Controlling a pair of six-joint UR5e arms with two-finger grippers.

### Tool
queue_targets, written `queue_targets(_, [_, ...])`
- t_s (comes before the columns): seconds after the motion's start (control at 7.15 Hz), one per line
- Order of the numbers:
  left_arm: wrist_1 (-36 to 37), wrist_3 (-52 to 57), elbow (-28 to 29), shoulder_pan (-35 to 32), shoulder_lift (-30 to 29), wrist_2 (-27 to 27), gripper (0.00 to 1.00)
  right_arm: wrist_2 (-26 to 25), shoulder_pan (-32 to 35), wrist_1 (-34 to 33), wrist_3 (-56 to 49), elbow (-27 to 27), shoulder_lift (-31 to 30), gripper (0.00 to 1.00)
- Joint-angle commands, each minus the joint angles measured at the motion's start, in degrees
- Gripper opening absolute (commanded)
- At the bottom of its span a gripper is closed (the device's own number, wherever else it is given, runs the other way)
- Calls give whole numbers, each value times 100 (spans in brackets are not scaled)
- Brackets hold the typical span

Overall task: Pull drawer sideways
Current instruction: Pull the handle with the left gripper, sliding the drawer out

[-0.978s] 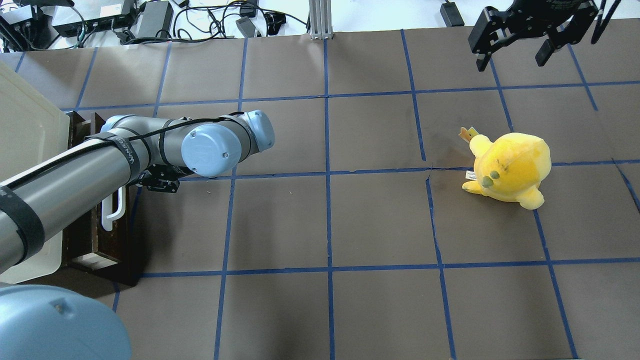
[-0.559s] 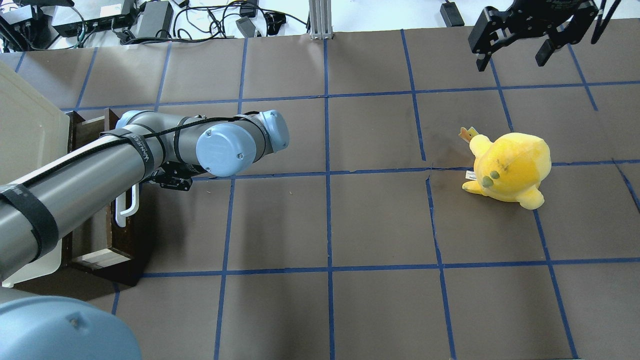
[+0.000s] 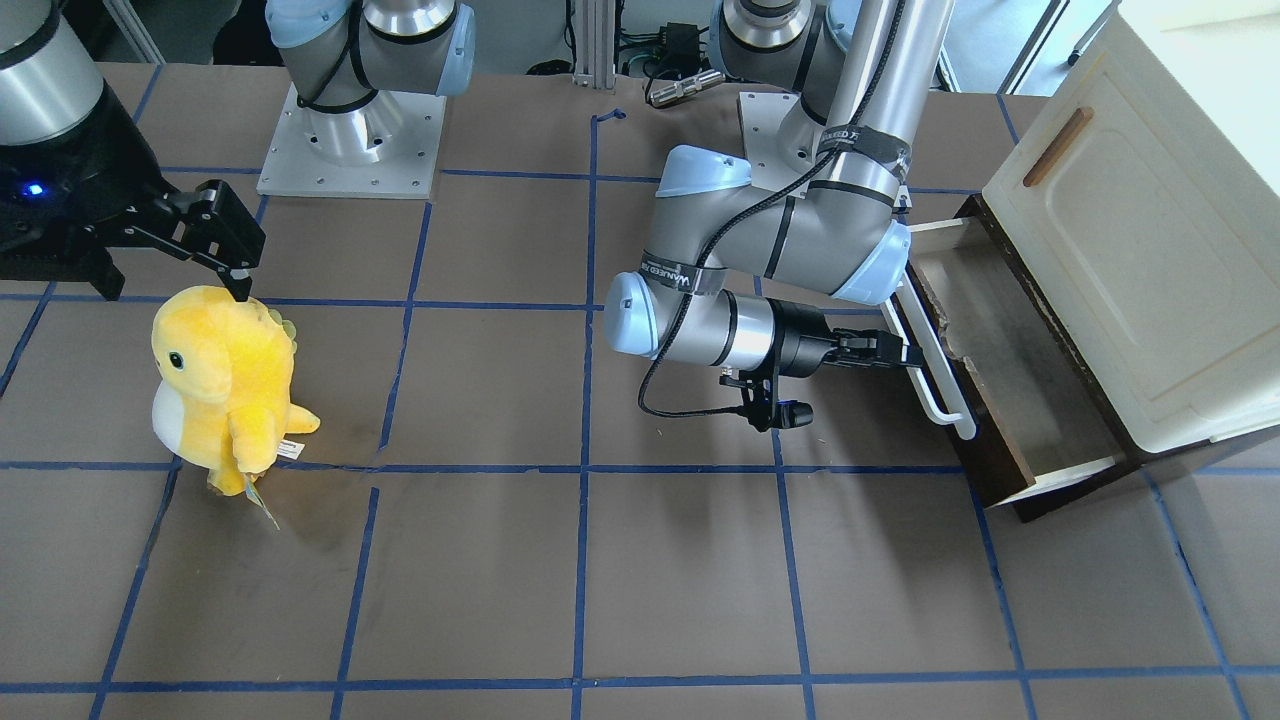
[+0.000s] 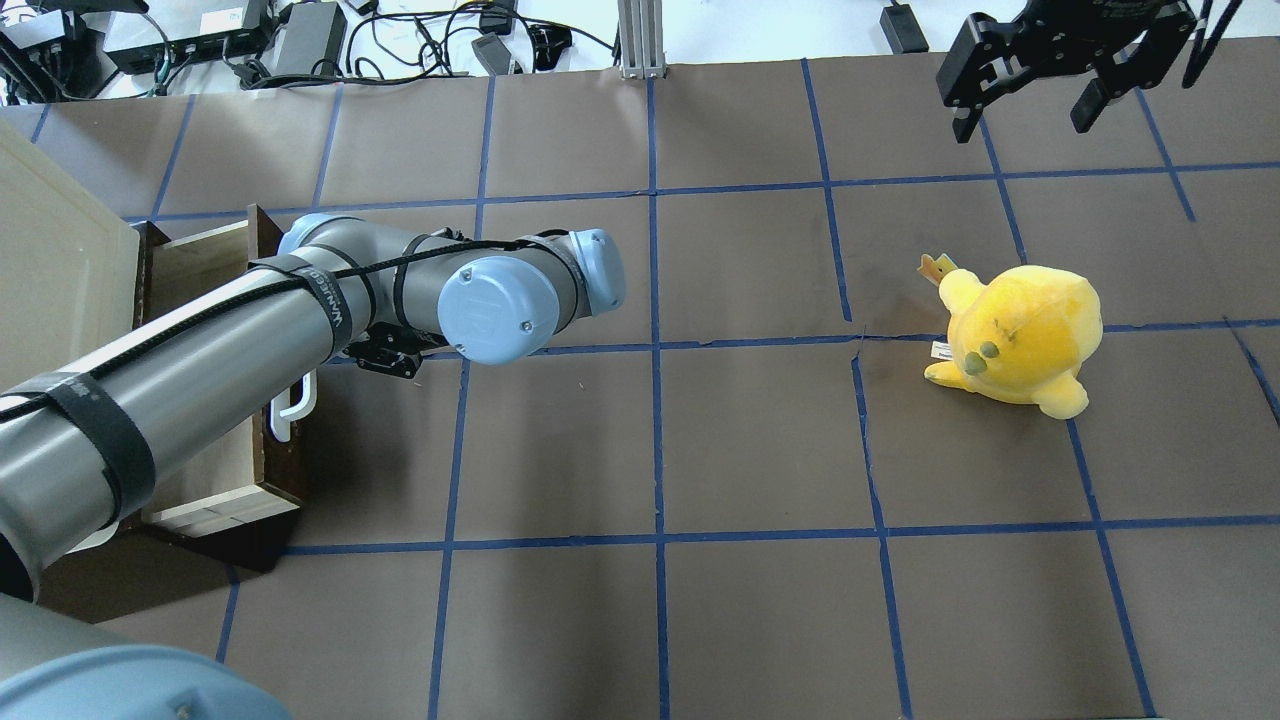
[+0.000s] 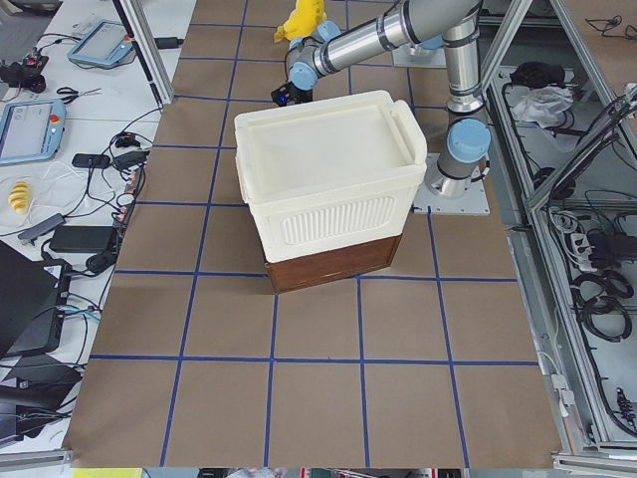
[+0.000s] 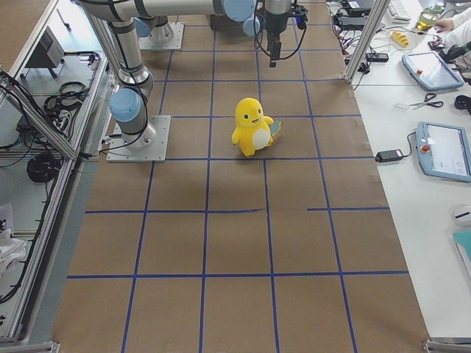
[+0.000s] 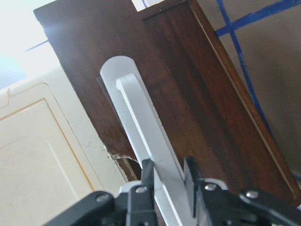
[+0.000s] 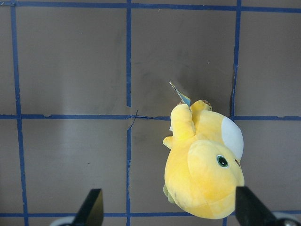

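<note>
The drawer (image 3: 1010,365) has a dark brown front and a pale wood inside. It stands partly out from under the cream-white cabinet (image 3: 1130,270). My left gripper (image 3: 905,357) is shut on the drawer's long white bar handle (image 3: 937,390). In the left wrist view both fingers pinch the handle (image 7: 141,122) against the dark front (image 7: 188,89), the gripper (image 7: 169,181) closed around the bar. In the overhead view the arm hides the gripper, and the handle's end (image 4: 290,410) and the drawer's inside (image 4: 205,265) show. My right gripper (image 4: 1025,120) is open and empty, high at the far right.
A yellow plush toy (image 4: 1020,335) stands on the brown mat at the right, below my right gripper; it also shows in the front view (image 3: 220,380). The cabinet (image 4: 50,260) sits at the table's left end. Cables and power bricks (image 4: 300,40) lie past the far edge.
The drawer has slid out of the cabinet toward the table's middle, showing more of its pale inside. My left arm moved the same way, still on the handle. The right gripper has not moved.
</note>
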Motion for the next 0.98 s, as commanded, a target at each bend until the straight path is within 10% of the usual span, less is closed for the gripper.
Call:
queue_targets(0.0, [11,85,60,-184,-26,-10,5,0,0,0,0,0,0,100])
queue_targets(0.84, [47,270,166,-448,-70,-10,5,0,0,0,0,0,0,100])
